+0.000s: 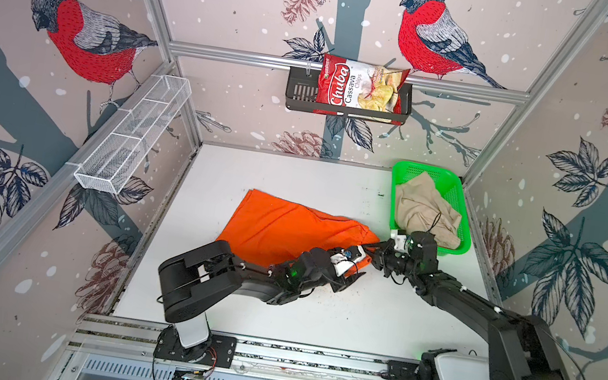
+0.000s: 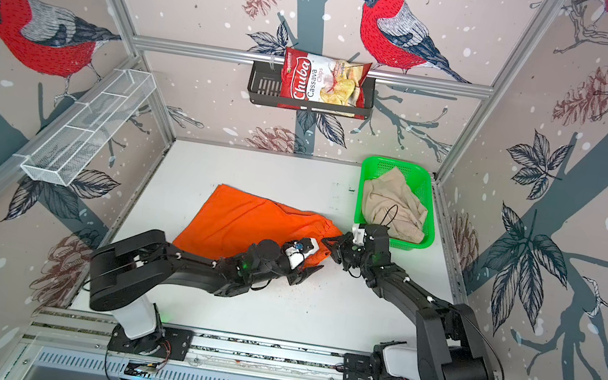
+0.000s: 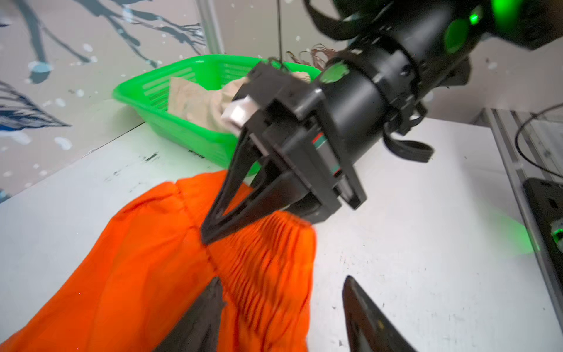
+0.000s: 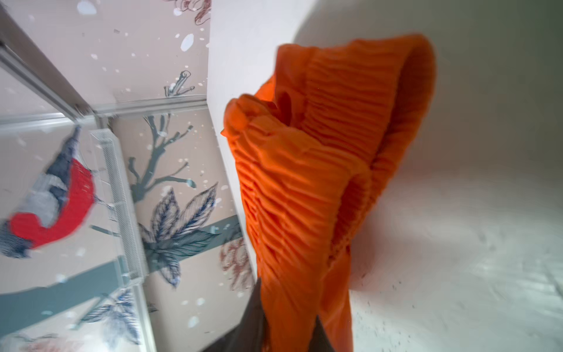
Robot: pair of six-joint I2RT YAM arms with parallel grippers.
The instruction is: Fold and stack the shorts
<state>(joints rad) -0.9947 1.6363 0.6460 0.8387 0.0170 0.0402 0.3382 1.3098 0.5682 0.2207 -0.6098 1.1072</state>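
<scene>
Orange shorts (image 1: 279, 228) lie spread across the middle of the tabletop (image 1: 295, 181). The leg end points toward the left edge and the gathered waistband toward the right, just beside the green basket (image 1: 427, 170).

Right gripper (image 3: 213, 231) is clenched on the waistband. In the left wrist view its fingertips meet on the orange cloth, and in the right wrist view the bunched elastic runs up from between them. That view is blurred, so the bunch looks lifted off the tabletop but I can't confirm it.

Left gripper (image 3: 281, 283) is released, jaws apart at the near end of the waistband. One finger is over orange cloth and the other over bare tabletop. It's not pinching anything.

Both grippers sit close together in both top views, right of centre.

Beige shorts (image 1: 423, 208) are crumpled inside the basket at the far right corner.
</scene>
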